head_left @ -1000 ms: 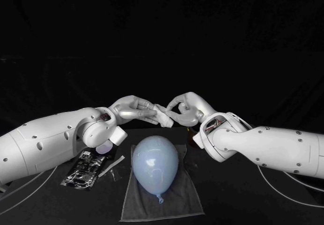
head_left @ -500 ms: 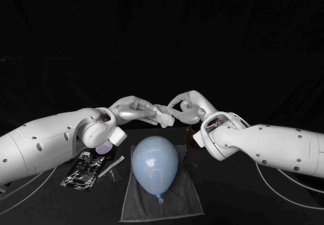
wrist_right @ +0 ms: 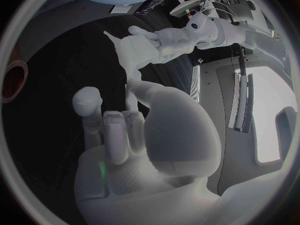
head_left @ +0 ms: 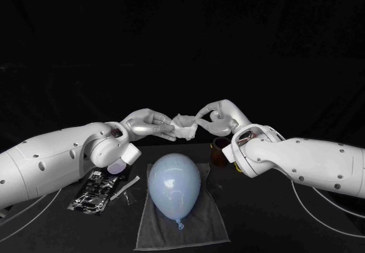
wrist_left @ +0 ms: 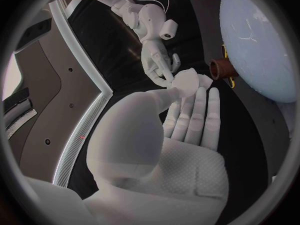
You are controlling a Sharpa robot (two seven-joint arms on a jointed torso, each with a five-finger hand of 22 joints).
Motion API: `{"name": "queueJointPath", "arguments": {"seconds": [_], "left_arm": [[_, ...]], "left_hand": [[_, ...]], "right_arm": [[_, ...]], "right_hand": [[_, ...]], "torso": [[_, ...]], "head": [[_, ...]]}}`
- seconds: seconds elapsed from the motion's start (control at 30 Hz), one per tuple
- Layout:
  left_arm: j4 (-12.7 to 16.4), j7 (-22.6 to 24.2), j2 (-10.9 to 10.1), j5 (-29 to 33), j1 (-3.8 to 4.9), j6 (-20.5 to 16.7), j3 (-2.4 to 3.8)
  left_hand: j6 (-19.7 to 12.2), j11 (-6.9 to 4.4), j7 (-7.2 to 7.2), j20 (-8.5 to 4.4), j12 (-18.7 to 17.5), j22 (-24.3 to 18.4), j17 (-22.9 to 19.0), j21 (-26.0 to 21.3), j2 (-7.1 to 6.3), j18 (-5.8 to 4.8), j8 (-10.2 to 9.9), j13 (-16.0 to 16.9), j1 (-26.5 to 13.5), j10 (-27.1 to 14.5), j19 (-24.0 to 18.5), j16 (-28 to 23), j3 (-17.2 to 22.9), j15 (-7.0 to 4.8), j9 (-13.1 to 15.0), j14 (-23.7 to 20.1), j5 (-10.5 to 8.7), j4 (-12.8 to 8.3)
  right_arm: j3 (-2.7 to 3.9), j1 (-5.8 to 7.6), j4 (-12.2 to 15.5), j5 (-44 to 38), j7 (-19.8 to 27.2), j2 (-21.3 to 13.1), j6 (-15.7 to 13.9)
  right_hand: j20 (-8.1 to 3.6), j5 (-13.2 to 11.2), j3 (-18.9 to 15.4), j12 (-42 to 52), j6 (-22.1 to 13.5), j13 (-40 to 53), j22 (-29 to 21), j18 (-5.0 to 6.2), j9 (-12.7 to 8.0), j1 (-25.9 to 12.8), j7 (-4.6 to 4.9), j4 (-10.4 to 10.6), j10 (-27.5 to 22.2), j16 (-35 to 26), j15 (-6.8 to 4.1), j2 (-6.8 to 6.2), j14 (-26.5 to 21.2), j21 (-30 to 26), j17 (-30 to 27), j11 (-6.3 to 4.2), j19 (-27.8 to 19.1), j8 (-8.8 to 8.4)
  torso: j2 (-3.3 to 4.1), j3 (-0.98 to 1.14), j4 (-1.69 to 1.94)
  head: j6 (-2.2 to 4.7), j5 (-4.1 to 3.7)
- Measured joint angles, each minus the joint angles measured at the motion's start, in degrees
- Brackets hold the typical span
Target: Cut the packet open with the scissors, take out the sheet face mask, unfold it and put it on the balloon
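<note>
Left hand (head_left: pixel 148 124) (wrist_left: pixel 187 130) (wrist_right: pixel 172 40): raised above the table, grasping one side of the sheet face mask between its thumb and fingers; in the left wrist view the fingers lie long and side by side beneath the mask.
Right hand (head_left: pixel 215 118) (wrist_left: pixel 156 60) (wrist_right: pixel 144 135): raised opposite the left hand and pinching the mask's other edge; in the right wrist view one finger reaches up to a thin hanging corner of the mask, the others curled low by the palm.
Sheet face mask (head_left: pixel 182 126) (wrist_left: pixel 187 83) (wrist_right: pixel 139 51): white, bunched and partly folded, held in the air between the left hand and the right hand, beyond the far end of the balloon.
Balloon (head_left: pixel 175 182) (wrist_left: pixel 262 40): pale blue, lying lengthwise on the towel, its knotted end toward the robot.
Towel (head_left: pixel 186 232): grey towel spread flat on the black table (head_left: pixel 251 226) under the balloon.
Packet (head_left: pixel 93 191): dark glossy packet lying flat below the left arm, just beside the towel's left edge; a thin pale strip (head_left: pixel 126 186) lies between them.
Brown container (head_left: pixel 219 154) (wrist_left: pixel 219 69) (wrist_right: pixel 14 80): brown container standing near the balloon's far right side, close to the right arm.
</note>
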Motion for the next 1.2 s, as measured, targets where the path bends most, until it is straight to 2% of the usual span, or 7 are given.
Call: {"name": "queueJointPath", "arguments": {"seconds": [0.87,1.2], "left_arm": [[0.12,-0.28,-1.05,1.04,-0.05,0.13,-0.04],[0.13,-0.73,-1.08,1.08,-0.06,0.22,-0.06]], "left_hand": [[0.2,0.0,0.22,0.0,0.0,0.04,0.0,0.0,-0.02,-0.02,0.21,0.0,-0.02,0.0,0.0,0.0,0.23,0.0,0.0,0.0,-0.12,-0.23],[0.19,0.0,0.22,0.0,0.0,0.03,0.0,0.0,-0.15,-0.02,0.15,0.0,-0.15,0.0,0.0,0.0,0.39,0.0,0.0,0.0,-0.02,-0.39]], "right_arm": [[0.0,0.07,-0.77,1.37,-1.02,-2.23,0.13],[0.0,0.08,-0.43,1.55,-1.01,-2.52,0.18]], "right_hand": [[-0.06,-0.37,0.0,0.32,0.15,-0.02,0.12,-0.03,0.0,-0.01,0.06,-0.32,0.0,0.21,0.01,-0.01,-0.01,0.43,0.0,0.0,0.05,0.1],[-0.01,-0.11,0.0,0.31,0.24,-0.01,0.22,-0.38,-0.01,-0.02,-0.01,-0.32,0.0,0.17,-0.13,-0.02,0.13,0.55,0.0,0.0,0.41,0.1]], "torso": [[0.04,0.01,0.01],[0.04,0.01,0.02]], "head": [[0.11,-0.3],[0.06,-0.37]]}}
